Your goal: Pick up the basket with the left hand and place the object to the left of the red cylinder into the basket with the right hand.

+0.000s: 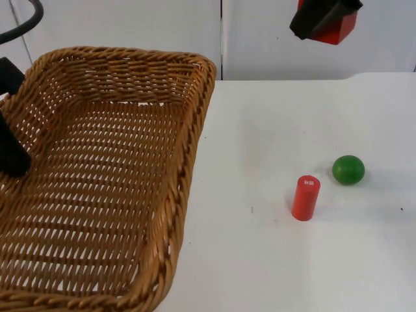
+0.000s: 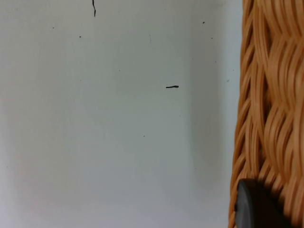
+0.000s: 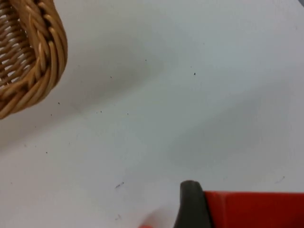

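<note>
On the left, my left gripper (image 1: 10,140) is clamped on the rim of the woven wicker basket (image 1: 97,175), which runs past the frame edge. My right gripper (image 1: 323,19) hangs high above the white counter (image 1: 273,260), clenched on a red block (image 1: 335,29), partly cut off. The red cylinder (image 1: 305,197) stands near a green ball (image 1: 348,169).

Small white label on top of red cylinder (image 1: 305,197); I cannot read its marks. No other text.
</note>
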Robot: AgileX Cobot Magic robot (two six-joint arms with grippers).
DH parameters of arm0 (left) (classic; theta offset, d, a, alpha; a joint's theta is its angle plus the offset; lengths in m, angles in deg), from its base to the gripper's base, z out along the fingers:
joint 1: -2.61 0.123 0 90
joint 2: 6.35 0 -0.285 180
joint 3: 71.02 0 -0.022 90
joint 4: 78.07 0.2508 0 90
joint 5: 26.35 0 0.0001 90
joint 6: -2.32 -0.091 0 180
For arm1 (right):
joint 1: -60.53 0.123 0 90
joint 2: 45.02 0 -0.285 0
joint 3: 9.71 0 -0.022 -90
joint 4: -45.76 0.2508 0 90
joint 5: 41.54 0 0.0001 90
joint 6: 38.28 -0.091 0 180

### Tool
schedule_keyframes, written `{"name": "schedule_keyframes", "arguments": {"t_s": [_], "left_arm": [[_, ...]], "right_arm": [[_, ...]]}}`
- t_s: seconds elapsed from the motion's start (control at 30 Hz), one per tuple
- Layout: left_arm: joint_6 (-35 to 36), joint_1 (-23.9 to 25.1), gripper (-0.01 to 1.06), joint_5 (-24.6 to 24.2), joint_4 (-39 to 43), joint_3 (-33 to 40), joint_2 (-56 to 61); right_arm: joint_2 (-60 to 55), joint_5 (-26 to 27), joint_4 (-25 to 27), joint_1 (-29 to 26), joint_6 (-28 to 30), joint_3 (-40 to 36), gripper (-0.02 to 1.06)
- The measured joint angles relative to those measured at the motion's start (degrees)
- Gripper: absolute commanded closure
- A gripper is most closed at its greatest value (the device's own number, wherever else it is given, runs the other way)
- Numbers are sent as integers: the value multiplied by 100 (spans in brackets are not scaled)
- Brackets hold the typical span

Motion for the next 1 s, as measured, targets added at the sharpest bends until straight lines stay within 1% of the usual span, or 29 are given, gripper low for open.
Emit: {"name": "schedule_keyframes", "arguments": {"t_s": [0.1,0.2,0.23,0.33,0.37,0.4,0.43,0.6,0.67,0.77,0.8,0.93,1.0], "left_arm": [[0,0,105,0,0,0,0],[0,0,105,0,0,0,0],[0,0,105,0,0,0,0],[0,0,105,0,0,0,0],[0,0,105,0,0,0,0],[0,0,105,0,0,0,0],[0,0,105,0,0,0,0],[0,0,105,0,0,0,0],[0,0,105,0,0,0,0],[0,0,105,0,0,0,0],[0,0,105,0,0,0,0],[0,0,105,0,0,0,0],[0,0,105,0,0,0,0]], "right_arm": [[0,-12,-87,176,-125,0,105],[0,-12,-413,487,-382,0,105],[0,-12,-413,487,-382,0,105],[0,35,-940,822,-916,0,105],[0,68,-1057,920,-1106,0,105],[0,68,-1057,920,-1106,0,105],[9,90,-1150,986,-1280,12,105],[9,175,-1267,1181,-1936,380,105],[9,189,-1267,1199,-1982,411,105],[9,376,-1301,1484,-2100,589,105],[9,376,-1301,1484,-2100,589,105],[9,491,-1301,1933,-2122,598,105],[9,524,-1301,2036,-2122,598,105]]}}
